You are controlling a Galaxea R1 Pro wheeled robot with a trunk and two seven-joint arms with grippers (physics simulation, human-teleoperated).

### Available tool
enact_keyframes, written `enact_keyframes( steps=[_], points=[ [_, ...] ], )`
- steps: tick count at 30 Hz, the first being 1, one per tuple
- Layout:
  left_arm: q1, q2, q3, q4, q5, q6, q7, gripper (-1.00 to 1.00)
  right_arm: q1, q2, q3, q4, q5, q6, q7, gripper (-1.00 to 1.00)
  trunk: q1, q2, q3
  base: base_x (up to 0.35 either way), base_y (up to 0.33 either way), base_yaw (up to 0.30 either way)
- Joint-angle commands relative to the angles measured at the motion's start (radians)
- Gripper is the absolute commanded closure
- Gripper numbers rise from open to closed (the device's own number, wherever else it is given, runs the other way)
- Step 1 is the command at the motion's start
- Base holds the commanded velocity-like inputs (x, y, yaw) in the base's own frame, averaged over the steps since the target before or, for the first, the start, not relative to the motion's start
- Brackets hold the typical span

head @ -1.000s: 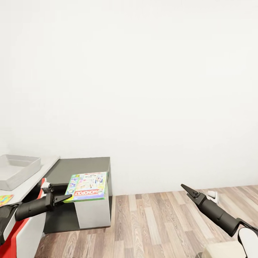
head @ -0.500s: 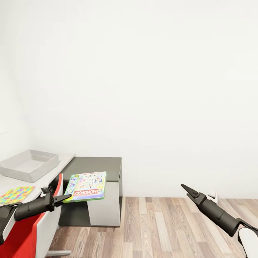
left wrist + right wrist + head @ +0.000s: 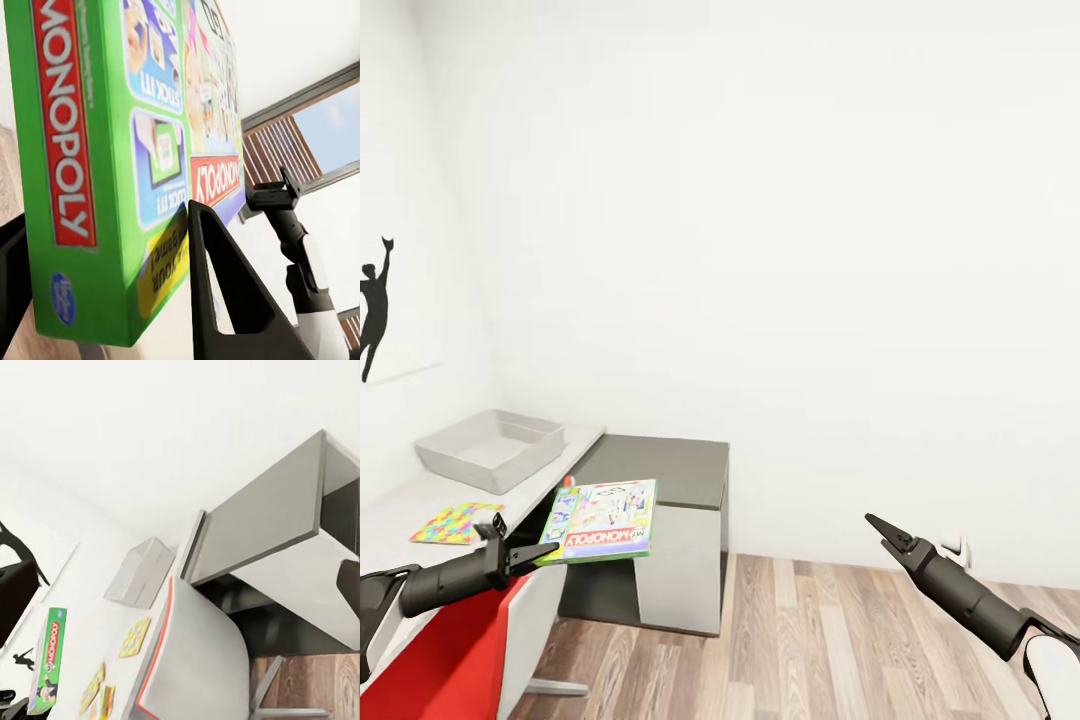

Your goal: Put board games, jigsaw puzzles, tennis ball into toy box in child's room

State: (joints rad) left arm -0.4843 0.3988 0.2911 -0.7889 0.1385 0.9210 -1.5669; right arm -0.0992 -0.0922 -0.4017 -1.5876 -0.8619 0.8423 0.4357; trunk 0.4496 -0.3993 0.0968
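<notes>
Now the left pincer (image 3: 548, 548) clamps one edge of the stiff, light board game (image 3: 603, 520), held level in the air; toy box (image 3: 490, 450) sits at ten o'clock on the surface (image 3: 400, 505). Pinched at the rim, it may droop. Right pincer (image 3: 875, 522) looks open, probably empty

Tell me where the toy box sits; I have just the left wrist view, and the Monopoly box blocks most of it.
Observer: In the head view the toy box stands on the table, beyond and slightly left of the left gripper, which holds the board game roughly level.
Operator: Report what lies in front of that toy box.
Observer: A jigsaw puzzle lies flat on the table, nearer the robot than the toy box and apart from it.
Operator: Check the right gripper.
Observer: The right gripper looks open and holds nothing, out over the wooden floor.
</notes>
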Motion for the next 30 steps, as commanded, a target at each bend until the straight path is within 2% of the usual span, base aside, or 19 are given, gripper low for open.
enact_keyframes(
  steps=[1, 9, 17, 30],
  points=[
    [0.0, 0.0, 0.0, 0.0, 0.0, 0.009, -0.004, 1.0, 0.0, 0.0, -0.002, 0.0, 0.001, 0.006, 0.004, -1.0, 0.0, -0.001, 0.0, 0.04, 0.0, 0.092],
    [0.0, 0.0, 0.0, 0.0, 0.0, 0.006, -0.004, 1.0, 0.0, 0.0, -0.002, 0.0, 0.001, 0.006, 0.005, -1.0, 0.0, -0.001, 0.0, 0.197, 0.0, 0.021],
    [0.0, 0.0, 0.0, 0.0, 0.0, 0.006, -0.004, 1.0, 0.0, 0.001, -0.001, 0.0, 0.002, 0.005, 0.003, -1.0, 0.0, -0.001, 0.0, 0.089, 0.039, 0.032],
    [0.0, 0.0, -0.001, 0.0, 0.0, 0.005, -0.004, 1.0, 0.0, 0.002, 0.0, 0.0, 0.001, 0.006, 0.005, -1.0, 0.0, -0.001, 0.0, 0.263, 0.159, 0.258]
  ],
)
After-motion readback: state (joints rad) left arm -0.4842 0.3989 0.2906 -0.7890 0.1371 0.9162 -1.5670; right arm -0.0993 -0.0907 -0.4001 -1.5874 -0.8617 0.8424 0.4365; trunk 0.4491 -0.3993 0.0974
